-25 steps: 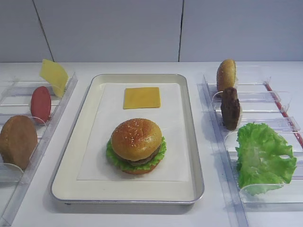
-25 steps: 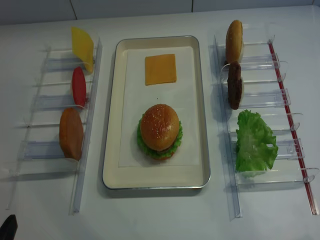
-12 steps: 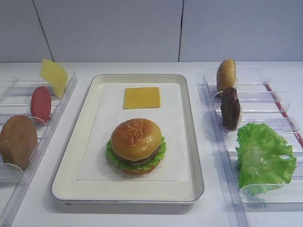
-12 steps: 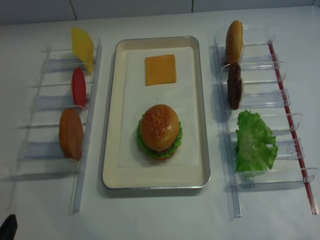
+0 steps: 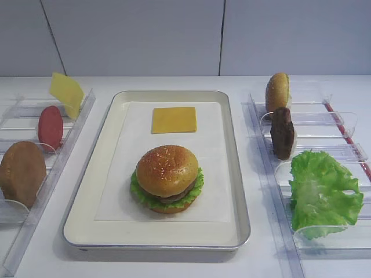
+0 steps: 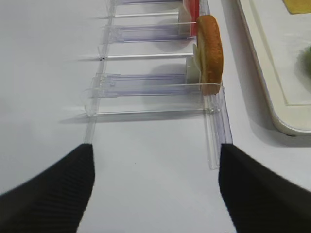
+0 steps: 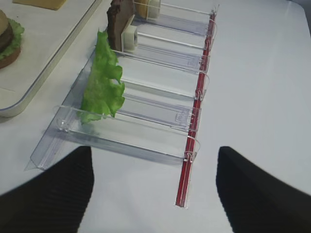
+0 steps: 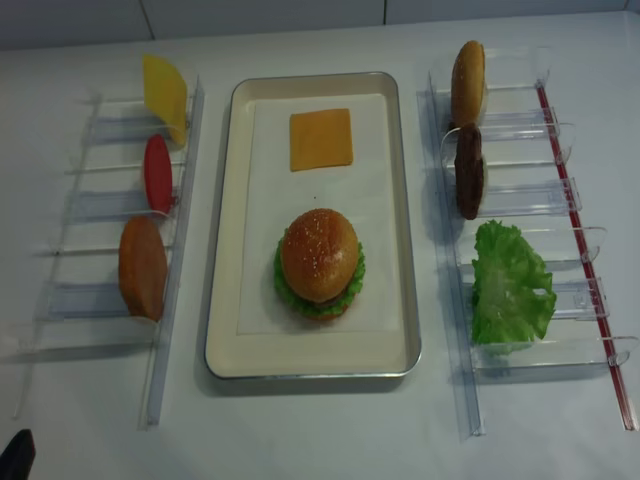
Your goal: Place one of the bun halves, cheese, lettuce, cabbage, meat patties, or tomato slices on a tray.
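Tray [image 5: 235, 174]: centred on the white bench [image 5: 174, 263], silver rim, cream inside, white paper liner [image 5: 220, 191] lying flat.
Sesame bun top [image 5: 167, 169]: on the tray, near half, capping a stack; glossy, domed, seeded.
Stack beneath: lettuce frill [image 5: 142, 197] showing all round, dark patty edge [image 5: 174, 198] visible at the front, bottom bun [image 5: 171, 208] just showing under it.
Orange cheese slice [image 5: 174, 119]: flat on the liner, far half of the tray, apart from the stack.
Left rack [image 8: 110, 210]: clear plastic dividers; pale yellow cheese [image 8: 165, 95] leaning at the far end, tomato slice [image 8: 158, 172] upright in the next slot, matte brown bun [image 8: 142, 268] upright nearest the camera.
Right rack [image 8: 560, 200]: sesame bun half [image 8: 467, 82] on edge at the far end, meat patty [image 8: 469, 170] on edge next, loose lettuce leaf [image 8: 510, 285] in the nearer slots.
Right end effector [image 7: 153, 194]: wrist view shows both dark fingers [image 7: 48, 199] well apart, over bare bench just short of the right rack, holding nothing.
Left end effector [image 6: 155, 194]: fingers spread wide, over bare bench short of the left rack, holding nothing.
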